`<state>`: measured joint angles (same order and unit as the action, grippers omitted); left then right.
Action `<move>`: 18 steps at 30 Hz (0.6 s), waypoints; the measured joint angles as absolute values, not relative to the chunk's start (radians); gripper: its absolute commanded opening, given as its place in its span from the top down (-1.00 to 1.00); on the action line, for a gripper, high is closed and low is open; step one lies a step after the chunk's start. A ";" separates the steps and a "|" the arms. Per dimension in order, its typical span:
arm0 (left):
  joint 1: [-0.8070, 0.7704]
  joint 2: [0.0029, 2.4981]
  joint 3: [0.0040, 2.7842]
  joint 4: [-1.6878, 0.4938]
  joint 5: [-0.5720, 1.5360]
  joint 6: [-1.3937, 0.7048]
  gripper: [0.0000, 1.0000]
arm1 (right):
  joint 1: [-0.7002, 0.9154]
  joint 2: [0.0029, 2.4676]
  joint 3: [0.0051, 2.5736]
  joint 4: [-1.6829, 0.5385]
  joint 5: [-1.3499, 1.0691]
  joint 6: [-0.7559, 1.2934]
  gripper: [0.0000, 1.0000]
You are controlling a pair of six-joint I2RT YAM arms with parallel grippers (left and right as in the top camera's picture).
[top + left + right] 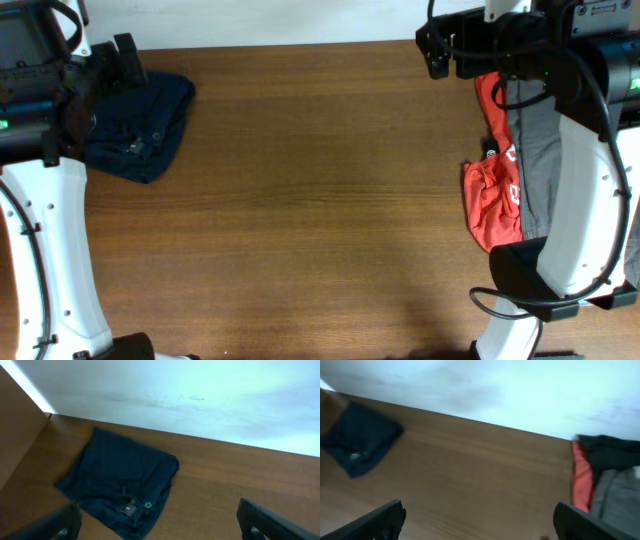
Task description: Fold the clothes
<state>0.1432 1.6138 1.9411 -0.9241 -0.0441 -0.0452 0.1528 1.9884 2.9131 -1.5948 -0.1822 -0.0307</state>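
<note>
Shorts: navy shorts (140, 125) in a rumpled bundle at the far-L corner of the table (320, 200), waist button showing. They lie close to back & L edges, partly under the L arm.
L gripper: L gripper (160, 524) has jaws spread wide w/ nothing between them. It hangs above the wood, shorts just ahead – not touching.
R gripper: R gripper (480, 521) is also spread wide and holds nothing. It sits up at the back-R of the table, by the clothes pile.
Edges: back edge of table runs straight along a pale wall (200, 390).
Room: a long stretch of wood grain runs between shorts and R-side pile.
R side: red garment (490, 200) touches grey trousers (535, 160) – both partly under the R arm.
Surface: brown wood grain, matte; wall has faint scuffs.
</note>
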 measured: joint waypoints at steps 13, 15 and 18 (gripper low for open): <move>0.143 1.614 1.941 -0.924 -0.044 -0.045 -0.98 | 0.153 1.681 2.601 -1.258 -0.154 -0.086 -0.98; 0.143 1.614 1.941 -0.924 -0.044 -0.045 -0.98 | 0.153 1.582 2.451 -1.142 -0.154 -0.089 -0.98; 0.143 1.614 1.941 -0.924 -0.044 -0.045 -0.98 | 0.153 1.441 2.205 -0.986 -0.154 -0.091 -0.98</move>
<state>0.1432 1.6138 1.9411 -0.9241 -0.0444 -0.0452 0.1528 1.4410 2.2047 -0.9859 -0.1543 -0.0906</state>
